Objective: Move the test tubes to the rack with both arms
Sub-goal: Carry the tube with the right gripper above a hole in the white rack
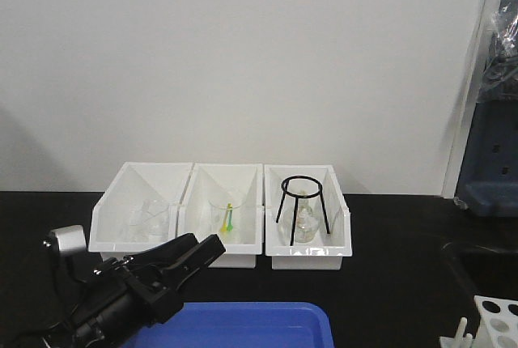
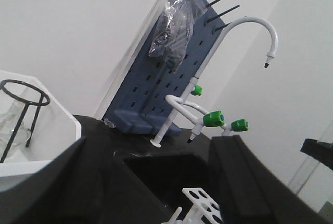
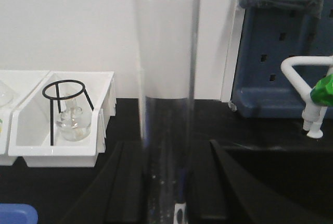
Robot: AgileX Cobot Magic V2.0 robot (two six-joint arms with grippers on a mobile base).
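Observation:
A clear test tube point(image 3: 166, 52) stands upright in the right wrist view, with my right gripper point(image 3: 167, 143) shut on its lower part and its rim pointing up. The right gripper is outside the front view. My left gripper point(image 1: 212, 249) hovers at the lower left, above the black counter and just in front of the white bins. Its black fingers point(image 2: 49, 182) are spread open with nothing between them point(image 2: 156, 140). The white rack point(image 1: 498, 322) with round holes sits at the bottom right corner, and its top plate point(image 2: 200, 201) shows between the left fingers.
Three white slanted bins point(image 1: 222, 202) line the back; the right one holds a black wire tripod point(image 1: 303, 202) over a small flask. A blue tray point(image 1: 243, 324) lies at the front. A black sink point(image 2: 171, 169), white faucet point(image 2: 250, 26) and blue pegboard point(image 2: 177, 78) stand to the right.

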